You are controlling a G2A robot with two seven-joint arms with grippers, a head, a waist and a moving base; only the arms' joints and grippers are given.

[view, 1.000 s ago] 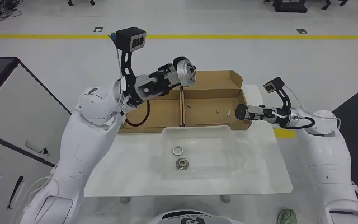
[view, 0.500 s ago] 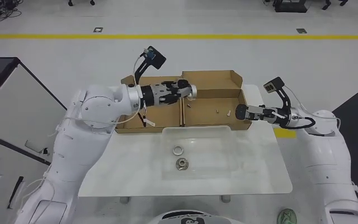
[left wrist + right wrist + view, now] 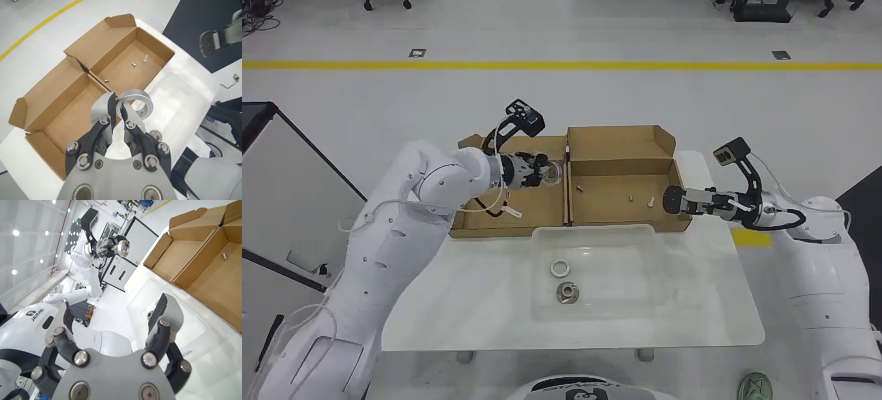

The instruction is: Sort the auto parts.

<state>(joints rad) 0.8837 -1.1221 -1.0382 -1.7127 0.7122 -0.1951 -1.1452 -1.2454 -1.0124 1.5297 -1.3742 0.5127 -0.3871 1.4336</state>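
Cardboard box [image 3: 622, 165] open-topped; divider [image 3: 565, 205] between compartments; screws [image 3: 134, 64] in right one.

In the top view, upper centre of the frame, the ring [image 3: 554, 172] is half covered by the left gripper's [image 3: 545, 170] fingers, so its shape is hard to read. The small parts [image 3: 628, 198] on the floor of the cardboard box's [image 3: 622, 140] right compartment are screws. Right of centre, the right gripper's [image 3: 670, 198] fingertips can be made out against the box's end wall. In each wrist view a finger covers part of the flanged part [image 3: 156, 133], and in the right wrist view the box runs off the picture's edge.
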